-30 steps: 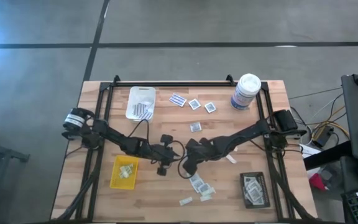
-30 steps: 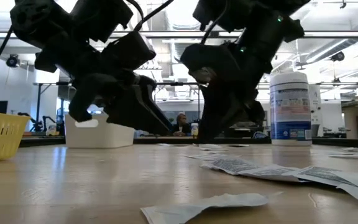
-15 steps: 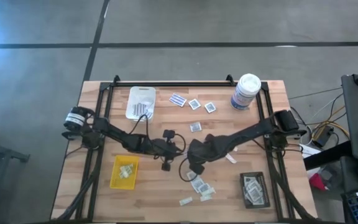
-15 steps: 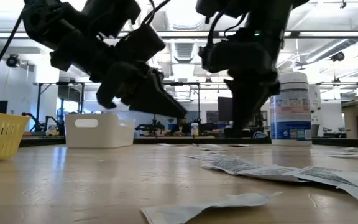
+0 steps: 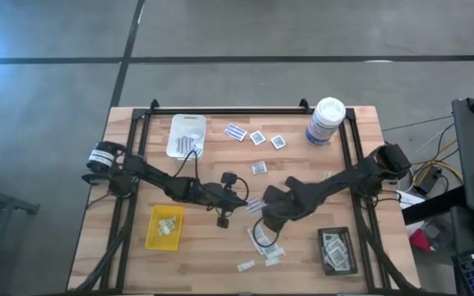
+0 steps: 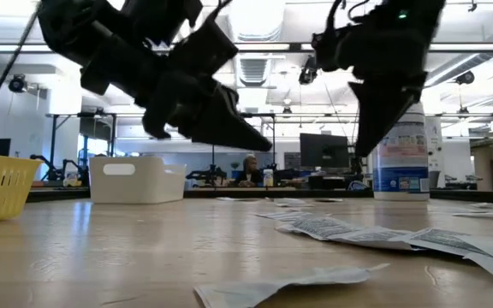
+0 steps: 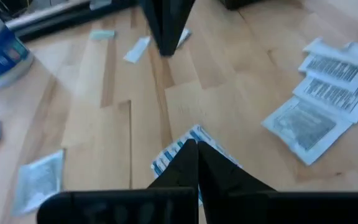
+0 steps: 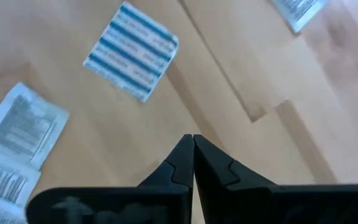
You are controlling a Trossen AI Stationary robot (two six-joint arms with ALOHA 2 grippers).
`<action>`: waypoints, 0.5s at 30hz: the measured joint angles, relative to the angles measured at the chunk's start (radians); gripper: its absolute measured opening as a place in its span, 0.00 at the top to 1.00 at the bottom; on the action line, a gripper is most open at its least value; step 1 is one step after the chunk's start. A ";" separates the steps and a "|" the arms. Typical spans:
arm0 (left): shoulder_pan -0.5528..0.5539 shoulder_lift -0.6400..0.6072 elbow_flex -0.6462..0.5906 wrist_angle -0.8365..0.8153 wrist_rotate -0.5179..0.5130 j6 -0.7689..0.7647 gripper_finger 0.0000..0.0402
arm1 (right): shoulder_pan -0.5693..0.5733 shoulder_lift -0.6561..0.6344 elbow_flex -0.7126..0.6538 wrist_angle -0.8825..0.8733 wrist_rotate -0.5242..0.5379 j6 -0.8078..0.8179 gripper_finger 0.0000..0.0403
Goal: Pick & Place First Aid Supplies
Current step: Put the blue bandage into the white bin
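A blue-and-white striped packet (image 5: 253,205) lies flat on the wood at mid-table, between my two grippers. My left gripper (image 5: 243,202) is shut just to its left and hovers above the table (image 6: 262,144). In the left wrist view the packet (image 7: 174,151) shows past the shut fingertips (image 7: 196,144). My right gripper (image 5: 263,220) is shut, points steeply down and stands clear above the table (image 6: 365,152). The packet (image 8: 131,50) lies beyond its tips (image 8: 192,137). Several more first aid supplies (image 5: 263,244) lie toward the near edge.
A white tray (image 5: 186,136) stands at the far left, a yellow tray (image 5: 164,226) at the near left, and a black tray (image 5: 336,250) at the near right. A white canister (image 5: 326,122) stands at the far right. Loose packets (image 5: 258,168) lie on the far half.
My left gripper has shut and edged toward the table's right. My right gripper, shut throughout, has risen and drawn back toward the table's right, tipping to point more steeply down.
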 joint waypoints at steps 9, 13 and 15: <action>0.006 0.130 0.012 0.049 -0.036 -0.007 1.00 | 0.032 0.011 -0.112 0.248 -0.001 0.015 0.98; 0.008 0.156 0.023 0.055 -0.040 -0.021 1.00 | 0.023 0.011 -0.153 0.390 0.000 0.015 0.98; 0.012 0.171 0.026 0.051 -0.039 -0.027 1.00 | 0.013 0.011 -0.170 0.435 -0.002 0.029 0.98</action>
